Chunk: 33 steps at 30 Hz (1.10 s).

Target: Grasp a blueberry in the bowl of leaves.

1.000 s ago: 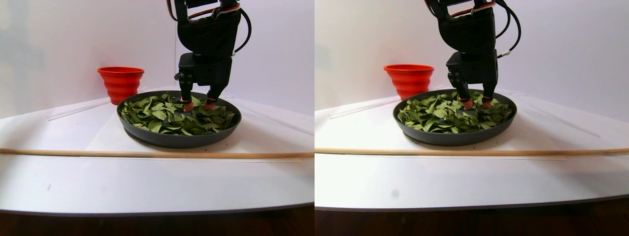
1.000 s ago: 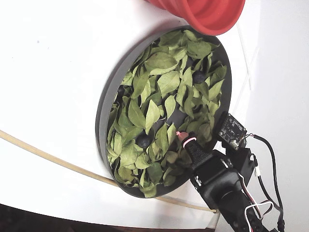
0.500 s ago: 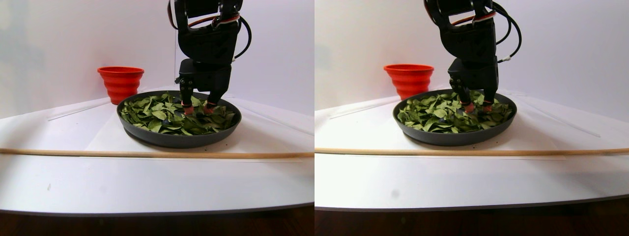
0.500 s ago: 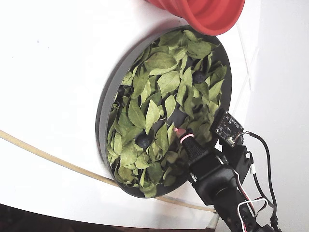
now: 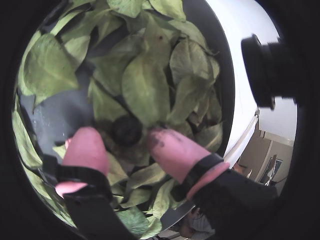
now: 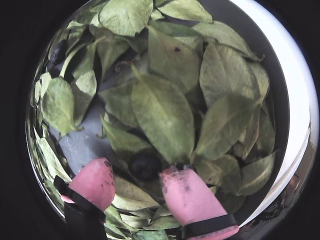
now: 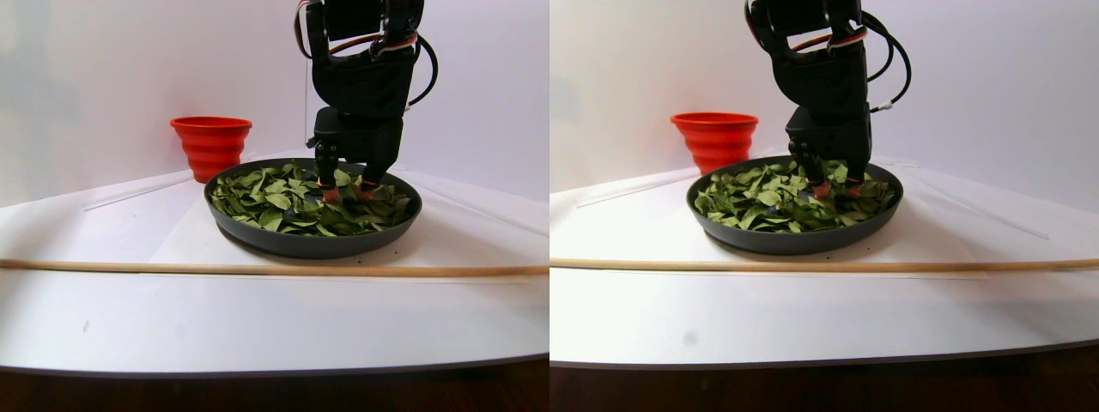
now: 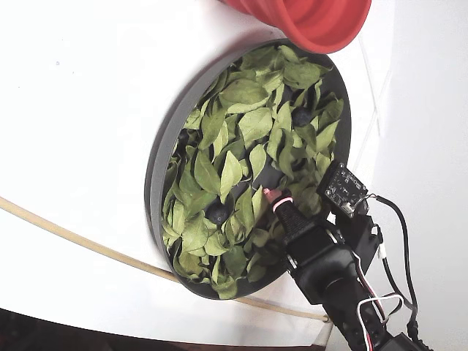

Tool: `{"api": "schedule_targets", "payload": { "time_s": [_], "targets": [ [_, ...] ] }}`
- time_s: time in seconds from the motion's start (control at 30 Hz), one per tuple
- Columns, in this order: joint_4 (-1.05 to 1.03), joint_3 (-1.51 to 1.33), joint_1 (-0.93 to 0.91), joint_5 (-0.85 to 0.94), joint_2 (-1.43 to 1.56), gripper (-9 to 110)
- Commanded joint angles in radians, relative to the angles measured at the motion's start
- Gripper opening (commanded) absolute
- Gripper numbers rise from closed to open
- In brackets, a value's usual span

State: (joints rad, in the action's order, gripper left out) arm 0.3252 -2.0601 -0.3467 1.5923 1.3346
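The dark grey bowl (image 7: pixel 313 245) is full of green leaves (image 7: pixel 292 202). In both wrist views my gripper (image 5: pixel 121 135) (image 6: pixel 136 171) is open and reaches down into the leaves (image 5: pixel 145 85). A dark blueberry (image 5: pixel 126 130) (image 6: pixel 145 165) lies between the pink fingertips (image 5: pixel 85 147) (image 6: pixel 182 192), just ahead of them, with a gap on each side. Leaves lie around it. In the stereo pair view the gripper (image 7: pixel 343 190) stands upright over the bowl's middle. In the fixed view one pink fingertip (image 8: pixel 276 199) shows among the leaves (image 8: pixel 241 124), and another dark berry (image 8: pixel 217 212) lies to its left.
A ribbed red-orange cup (image 7: pixel 210 142) (image 8: pixel 322 22) stands just behind the bowl. A thin wooden stick (image 7: pixel 275 269) (image 8: pixel 73 238) lies across the white table in front of the bowl. A black camera module (image 5: pixel 265 70) sticks out beside the gripper.
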Motion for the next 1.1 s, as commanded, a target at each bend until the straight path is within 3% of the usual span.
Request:
{"api": "schedule_targets", "payload": {
  "time_s": [0.0, 1.07],
  "targets": [
    [0.023, 0.041, -0.025, -0.012, 0.006, 18],
    [0.087, 0.012, -0.035, -0.009, -0.049, 14]
  ]
}}
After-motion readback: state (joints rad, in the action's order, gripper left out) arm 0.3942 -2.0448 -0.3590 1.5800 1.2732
